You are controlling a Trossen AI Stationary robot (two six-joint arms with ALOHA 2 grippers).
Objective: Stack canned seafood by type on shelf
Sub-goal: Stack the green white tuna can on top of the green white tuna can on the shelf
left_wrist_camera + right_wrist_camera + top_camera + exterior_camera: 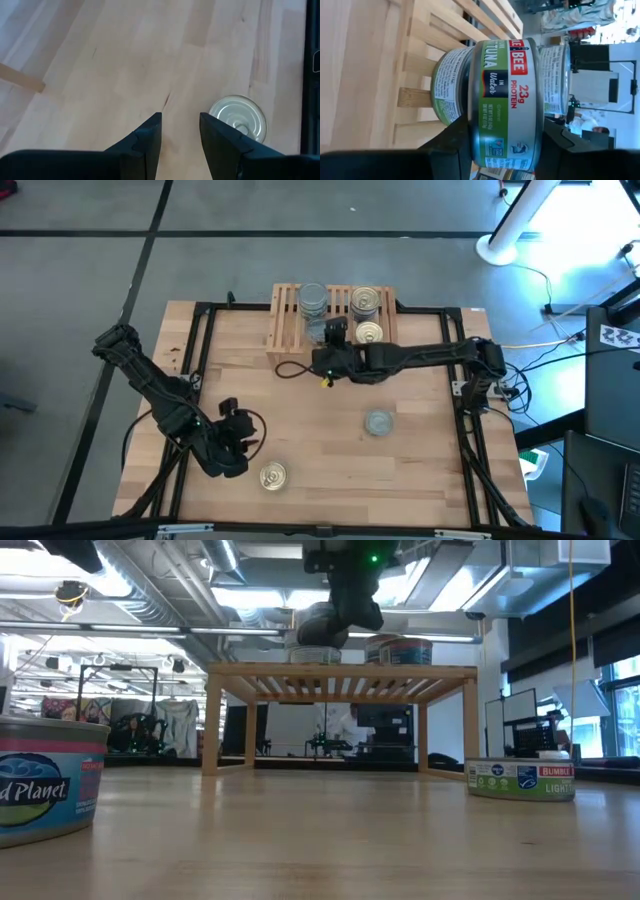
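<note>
From above, we see a wooden table [330,450] with the shelf [290,320] at its twelve o'clock edge. On the slats sit a silver stack [313,302] and two gold tins [366,300], one nearer us [369,332]. The right gripper [335,335] reaches over the shelf's front, just beside the silver stack. A loose silver tin [378,422] lies on the table at four o'clock from the centre. Another gold tin [272,476] lies at seven o'clock, just beside the left gripper [238,442].

At table height, we see the right gripper [335,625] hanging above the shelf top [340,670], with tins [400,650] to its three o'clock. The blue-labelled tin [45,785] looms near at nine o'clock; the green-labelled tin [520,780] rests at three o'clock.

From the left wrist, the fingers [147,142] stand partly apart, holding nothing, above bare table. The gold tin [239,117] lies just beside one finger.

From the right wrist, the fingers [452,145] are clamped on a green-labelled tuna tin [507,100]. It is held over another such tin [447,87] on the slats; we cannot tell whether they touch.
</note>
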